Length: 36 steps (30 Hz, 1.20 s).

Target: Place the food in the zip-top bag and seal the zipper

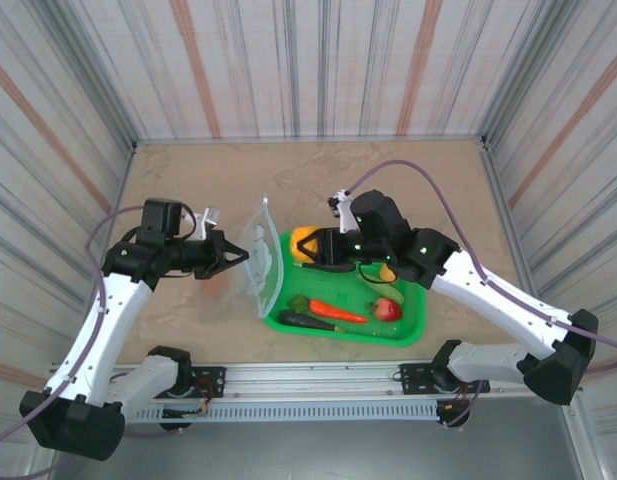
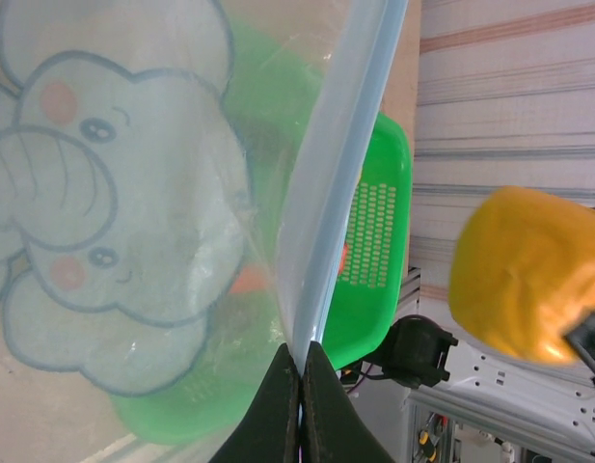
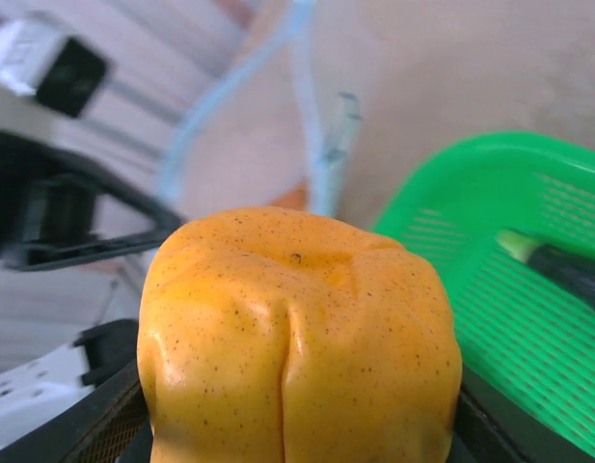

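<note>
Two arms meet near the left end of the green mesh basket (image 1: pixel 408 320). Just left of that basket, the left gripper (image 1: pixel 231 257) has its black fingers (image 2: pixel 278 405) pressed tight together on the zip-top bag (image 1: pixel 258 255). They pinch the bag at its pale blue-green zipper (image 2: pixel 340 164), so the clear pouch hangs upright with its mouth edge facing the basket. An elephant cartoon (image 2: pixel 94 193) is printed on the bag's side, and the green of the basket shows through the plastic.

Over the basket's far left corner, the right gripper (image 1: pixel 318 248) clamps an orange fruit (image 1: pixel 304 242) between its fingers (a lumpy, speckled, yellow-orange thing, dimpled on top). The fruit hangs clear of the mesh, near the bag's mouth but apart from it.

Down inside the basket lie the other foods. A red carrot (image 1: pixel 336 312) sits in the middle with a red apple (image 1: pixel 388 309) toward the right end. A dark eggplant (image 1: pixel 303 321) rests along the near left edge, touching the carrot's near side. A small yellow piece (image 1: pixel 388 272) lies by the far wall, too hidden under the right arm for me to name.
</note>
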Motion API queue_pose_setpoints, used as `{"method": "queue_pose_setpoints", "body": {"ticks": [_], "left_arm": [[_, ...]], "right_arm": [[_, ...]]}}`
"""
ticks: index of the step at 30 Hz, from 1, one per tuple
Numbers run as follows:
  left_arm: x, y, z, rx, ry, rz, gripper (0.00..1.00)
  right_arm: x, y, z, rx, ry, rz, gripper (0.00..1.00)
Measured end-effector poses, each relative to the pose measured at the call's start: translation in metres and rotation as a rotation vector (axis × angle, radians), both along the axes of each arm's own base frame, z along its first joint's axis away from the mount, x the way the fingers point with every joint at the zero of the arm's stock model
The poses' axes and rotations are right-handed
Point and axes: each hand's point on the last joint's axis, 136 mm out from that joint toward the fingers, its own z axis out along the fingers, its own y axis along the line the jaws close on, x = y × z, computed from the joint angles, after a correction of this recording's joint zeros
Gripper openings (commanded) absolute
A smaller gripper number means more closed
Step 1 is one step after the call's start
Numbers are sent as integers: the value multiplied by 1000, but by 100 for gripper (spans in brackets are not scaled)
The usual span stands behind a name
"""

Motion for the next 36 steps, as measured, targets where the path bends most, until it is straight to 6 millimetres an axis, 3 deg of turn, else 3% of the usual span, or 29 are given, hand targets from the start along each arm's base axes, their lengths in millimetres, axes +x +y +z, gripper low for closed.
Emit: {"method": "queue_pose_setpoints", "body": {"ticks": [4, 11, 15, 18, 26, 29, 31, 36], "left_arm": [[0, -3, 5, -2, -13, -11, 0], [2, -1, 15, 7, -34, 0, 0], [0, 2, 13, 24, -18, 11, 0], [0, 1, 23, 16, -36, 7, 0], [0, -3, 38, -8, -69, -10, 0], [0, -3, 38, -9, -67, -12, 0], [0, -3, 38, -9, -68, -12, 0], [0, -3, 37, -5, -69, -8, 0]], "right_arm": [[-3, 38, 13, 41, -34, 96, 56], [0, 81, -17, -1, -8, 170, 56], [3, 82, -21, -17, -16, 152, 54], [10, 81, -29, -51, -25, 114, 54], [13, 82, -89, -227, 44, 82, 60], [17, 88, -88, -233, 45, 86, 79], [19, 94, -80, -216, 36, 87, 86], [22, 100, -67, -186, 19, 93, 88]]}}
